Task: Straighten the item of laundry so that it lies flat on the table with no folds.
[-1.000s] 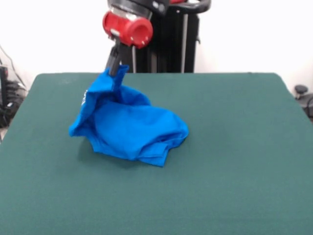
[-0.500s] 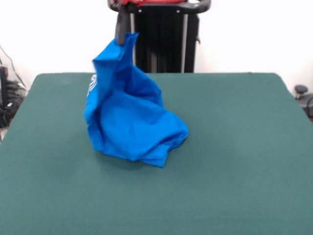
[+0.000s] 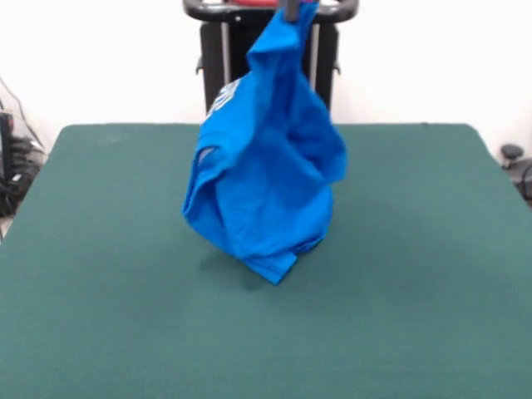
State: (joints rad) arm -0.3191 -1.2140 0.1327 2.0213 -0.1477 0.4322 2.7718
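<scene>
Blue T-shirt hanging from the gripper above the green bench.

At the left, the bench (image 3: 91, 274) lies bare and dark green. Near the middle, the T-shirt (image 3: 262, 179) hangs in a bunched, folded drape, a bit of white print showing on its upper left side. Its lowest corner is at or just above the bench top; contact cannot be told. Straight above the shirt, at the top edge, the gripper (image 3: 293, 10) shows only as a dark tip, clamped on the shirt's topmost fold. To the right, the bench is bare again.
</scene>
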